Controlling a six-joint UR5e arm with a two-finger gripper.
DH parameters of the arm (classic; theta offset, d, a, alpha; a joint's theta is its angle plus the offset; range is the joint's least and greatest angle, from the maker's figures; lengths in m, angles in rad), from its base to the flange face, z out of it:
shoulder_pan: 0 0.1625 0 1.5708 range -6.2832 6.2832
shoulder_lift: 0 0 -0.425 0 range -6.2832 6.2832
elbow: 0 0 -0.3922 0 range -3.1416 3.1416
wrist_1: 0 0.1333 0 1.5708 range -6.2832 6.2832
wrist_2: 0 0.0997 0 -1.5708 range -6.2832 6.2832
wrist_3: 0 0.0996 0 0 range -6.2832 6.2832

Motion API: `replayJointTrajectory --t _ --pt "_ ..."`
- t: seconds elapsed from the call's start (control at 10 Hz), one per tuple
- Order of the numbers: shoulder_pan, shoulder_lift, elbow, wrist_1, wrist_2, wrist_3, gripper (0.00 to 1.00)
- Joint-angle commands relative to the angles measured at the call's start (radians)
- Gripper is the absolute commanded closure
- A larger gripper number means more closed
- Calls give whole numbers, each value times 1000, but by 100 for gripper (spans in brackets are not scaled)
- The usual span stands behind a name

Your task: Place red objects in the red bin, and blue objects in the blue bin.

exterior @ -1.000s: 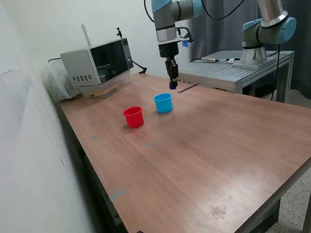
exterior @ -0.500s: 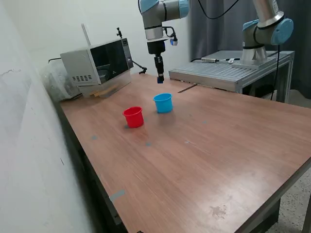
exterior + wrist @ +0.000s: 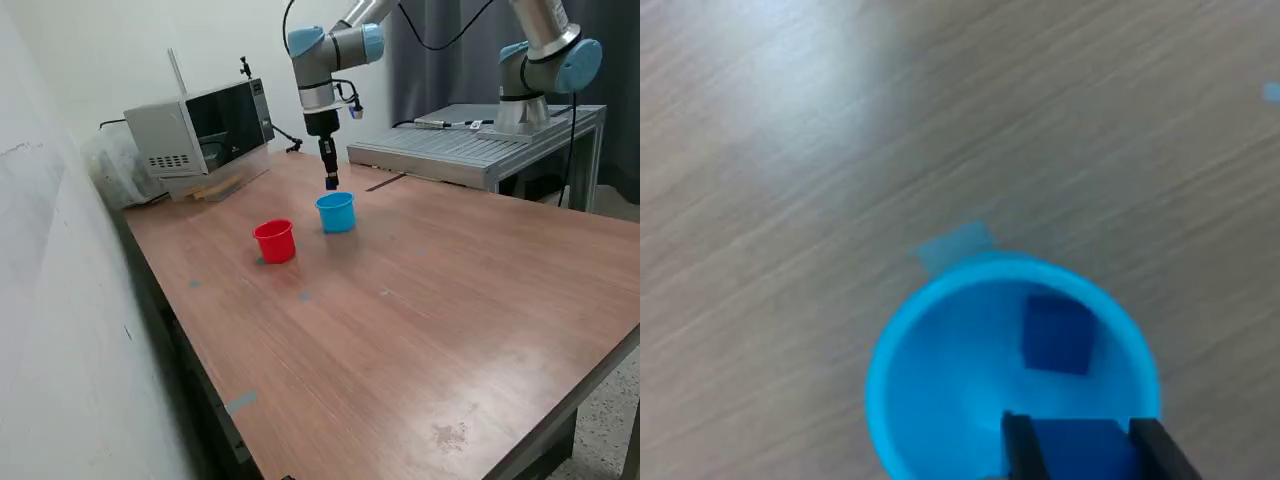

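wrist view findings: the gripper (image 3: 1087, 450) hangs above the blue bin (image 3: 940, 330), with its two dark fingers (image 3: 1018, 447) closed on a dark blue cube (image 3: 1080, 448). the held cube sits between the finger pads and over the bin's opening, close to one side of the rim rather than over its centre. a second dark blue cube (image 3: 1058, 334) already lies on the floor of the bin. a small pale patch on the tabletop (image 3: 790, 150) shows just beyond the rim; its nature cannot be told.

exterior view findings: the gripper (image 3: 331, 182) stands just above the blue bin (image 3: 336, 212), which rests upright on the table (image 3: 450, 300). the red bin (image 3: 275, 241) stands beside it toward the exterior view's left, apart from it. no red cubes are visible on the table in either view, and the red bin's contents cannot be seen from this angle.

risks, as judged:
- the cube is held near the rim side of the opening. released from there, it may strike the rolled rim and bounce out onto the table.
- the bin looks light. a descent that brushes the wall with a finger could tip or push it, possibly toward the red bin.
- the cube already inside may deflect the dropped one, though the walls should contain it.
- the wrist picture is blurred, so alignment is judged with limited confidence.
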Motion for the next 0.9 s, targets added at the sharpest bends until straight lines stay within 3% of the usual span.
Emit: replayJointTrajectory --t 0.0,0.1,0.2,0.6,0.8 --pt "-26 25 5 -12 -12 0 100" --pt "-28 26 8 -12 -12 -13 100" --pt "-26 26 9 -10 -12 -22 0" --pt "-5 6 46 -10 -14 -23 0" --pt "47 -47 55 7 -12 -37 0"
